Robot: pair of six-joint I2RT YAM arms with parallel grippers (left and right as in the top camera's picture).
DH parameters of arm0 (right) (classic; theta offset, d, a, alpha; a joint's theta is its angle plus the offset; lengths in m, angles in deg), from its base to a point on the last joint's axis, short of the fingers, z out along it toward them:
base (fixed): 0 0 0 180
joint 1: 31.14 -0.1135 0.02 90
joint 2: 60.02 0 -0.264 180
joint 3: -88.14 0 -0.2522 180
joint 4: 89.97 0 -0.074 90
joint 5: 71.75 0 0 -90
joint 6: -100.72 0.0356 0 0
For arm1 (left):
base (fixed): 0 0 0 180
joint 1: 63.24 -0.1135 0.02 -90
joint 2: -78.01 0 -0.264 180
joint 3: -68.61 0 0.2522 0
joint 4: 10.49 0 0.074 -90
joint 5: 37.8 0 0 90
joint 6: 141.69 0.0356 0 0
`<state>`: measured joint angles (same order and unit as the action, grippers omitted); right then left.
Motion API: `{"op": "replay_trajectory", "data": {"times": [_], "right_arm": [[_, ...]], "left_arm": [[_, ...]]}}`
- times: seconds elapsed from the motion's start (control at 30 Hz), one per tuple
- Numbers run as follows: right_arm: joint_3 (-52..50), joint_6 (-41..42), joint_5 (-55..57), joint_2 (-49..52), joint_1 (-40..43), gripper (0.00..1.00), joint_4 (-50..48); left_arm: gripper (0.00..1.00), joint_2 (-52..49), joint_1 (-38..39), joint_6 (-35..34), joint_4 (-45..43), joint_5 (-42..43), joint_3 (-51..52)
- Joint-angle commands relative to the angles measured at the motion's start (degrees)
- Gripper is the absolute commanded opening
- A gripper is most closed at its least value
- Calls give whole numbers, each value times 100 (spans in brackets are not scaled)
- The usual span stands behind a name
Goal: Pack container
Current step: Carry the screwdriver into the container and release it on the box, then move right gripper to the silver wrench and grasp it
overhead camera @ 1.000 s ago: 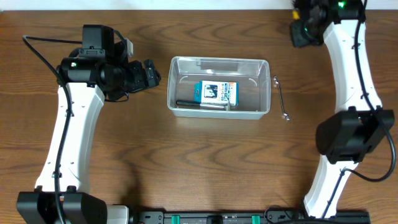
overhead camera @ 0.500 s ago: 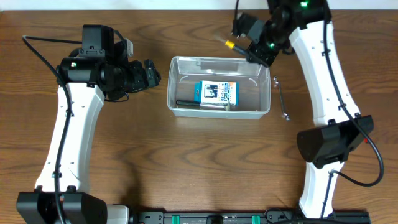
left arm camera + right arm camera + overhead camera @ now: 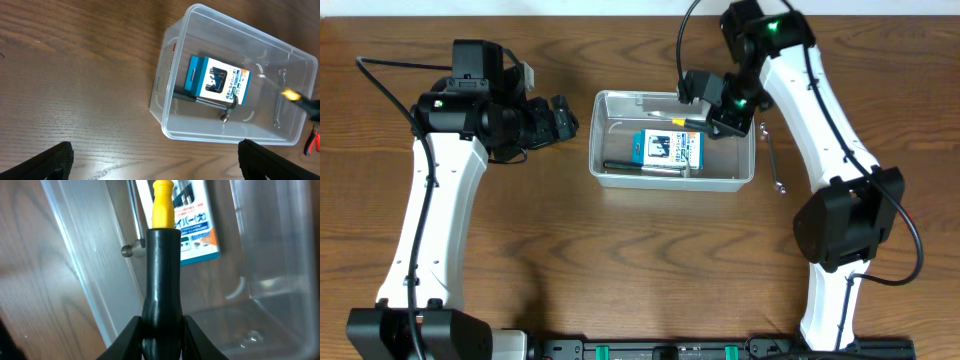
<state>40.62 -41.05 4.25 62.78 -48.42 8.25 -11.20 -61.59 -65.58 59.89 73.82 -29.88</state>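
The clear plastic container (image 3: 670,96) stands mid-table. Inside lie a blue-and-white box (image 3: 667,148) and a black-handled metal tool (image 3: 638,167). My right gripper (image 3: 712,112) is shut on a black-handled tool with a yellow end (image 3: 688,120) and holds it over the container's back right part. In the right wrist view the handle (image 3: 162,265) runs up from between my fingers (image 3: 161,337), above the box (image 3: 192,227). My left gripper (image 3: 563,118) is open and empty, left of the container. The left wrist view shows the container (image 3: 162,85) and box (image 3: 216,86) beyond my fingers (image 3: 155,165).
A slim metal wrench (image 3: 772,158) lies on the wood just right of the container. A red-handled thing (image 3: 313,142) shows at the right edge of the left wrist view. Bare brown tabletop surrounds the container.
My right arm has swung from the back right corner leftward and forward, bringing the yellow-ended tool over the container. The left arm has not moved.
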Motion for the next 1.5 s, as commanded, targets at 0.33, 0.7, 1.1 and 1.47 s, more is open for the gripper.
{"op": "replay_trajectory", "data": {"times": [0.33,0.7,1.1,1.47], "right_arm": [[-966,275,-175,-52,-96,6,-872],[-966,354,-212,-52,-236,62,-1296],[-850,935,-208,-66,-367,99,-1174],[901,4301,1016,-540,304,99,-476]], "left_arm": [[98,37,9,9,13,-50,-2],[98,37,9,9,13,-50,-2],[98,37,9,9,13,-50,-2],[98,37,9,9,13,-50,-2]]}}
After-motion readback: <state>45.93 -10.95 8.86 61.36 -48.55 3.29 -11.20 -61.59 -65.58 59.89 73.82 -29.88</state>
